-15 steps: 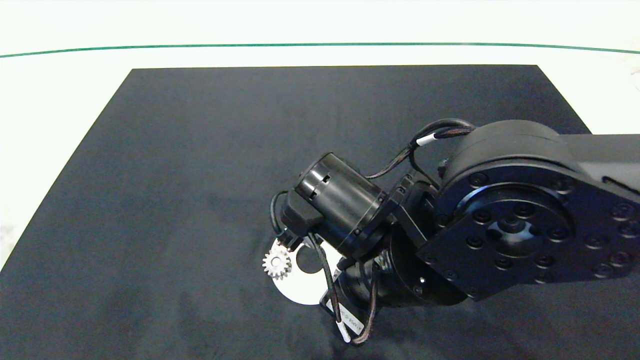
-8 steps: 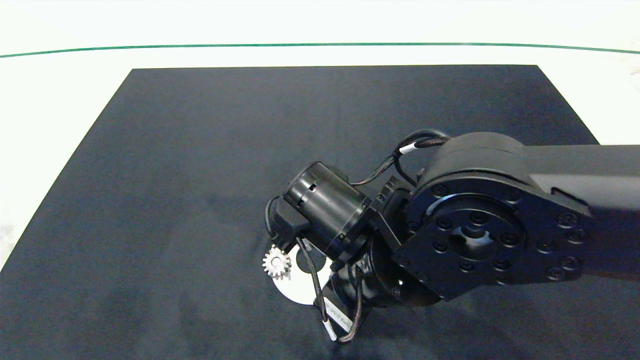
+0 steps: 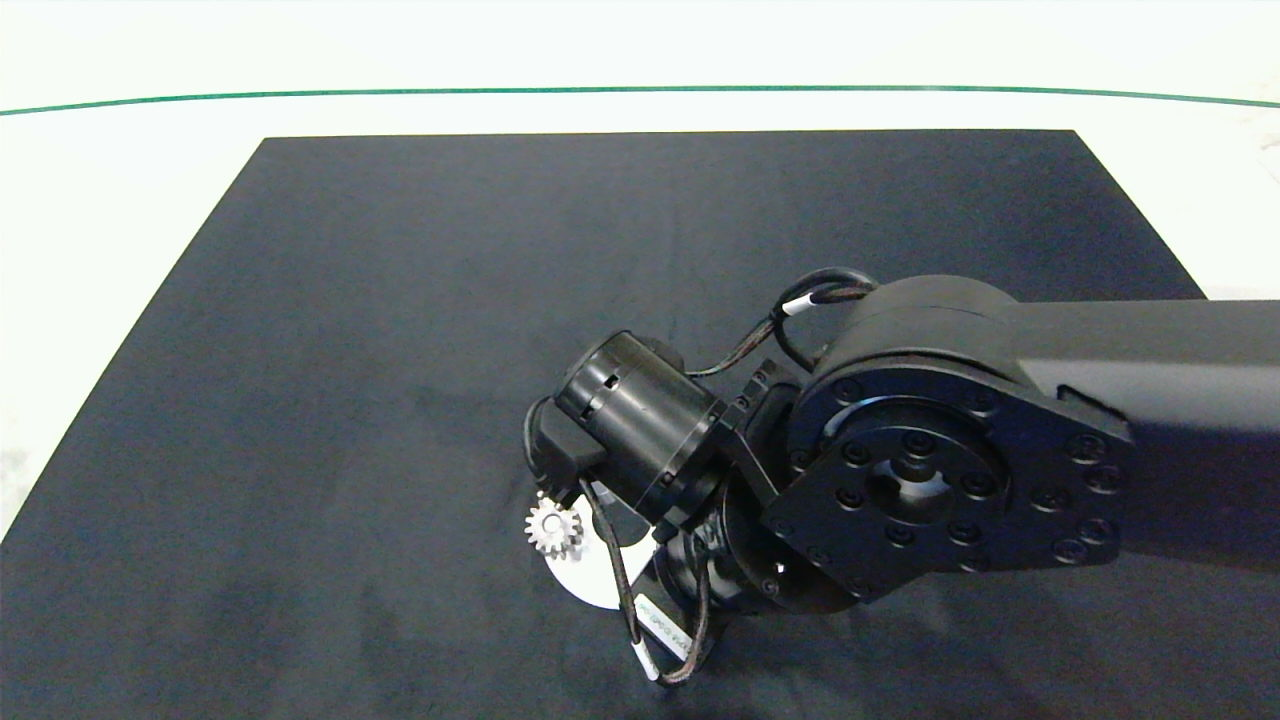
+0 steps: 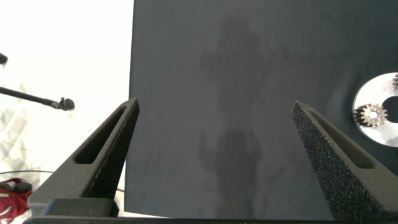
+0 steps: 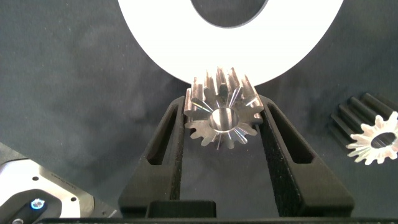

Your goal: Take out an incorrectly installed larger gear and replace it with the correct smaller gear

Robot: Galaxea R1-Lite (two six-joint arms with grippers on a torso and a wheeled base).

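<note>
In the right wrist view my right gripper (image 5: 222, 106) is shut on the smaller gear (image 5: 221, 121), a dull-silver gear with blunt teeth and a centre bore. It is held at the rim of a white ring-shaped disc (image 5: 155, 37). The larger gear (image 5: 375, 138), bright with pointed star-like teeth, lies on the black mat off to one side of that gripper. In the head view the right arm's wrist (image 3: 640, 430) hides the gripper and both these gears. Another small gear (image 3: 555, 530) sits at the disc's left edge. My left gripper (image 4: 216, 104) hangs open over bare mat, far from the disc.
A black mat (image 3: 400, 300) covers most of the white table, with a green line (image 3: 300, 95) across the far side. The right arm's big joint (image 3: 940, 480) and cables (image 3: 660, 640) overhang the disc (image 3: 600, 585). The left wrist view shows the disc (image 4: 368, 93) and its gear (image 4: 373, 116).
The right arm has shifted left and toward the table's near edge, covering more of the white disc. The small gear at the disc's left edge has stayed put.
</note>
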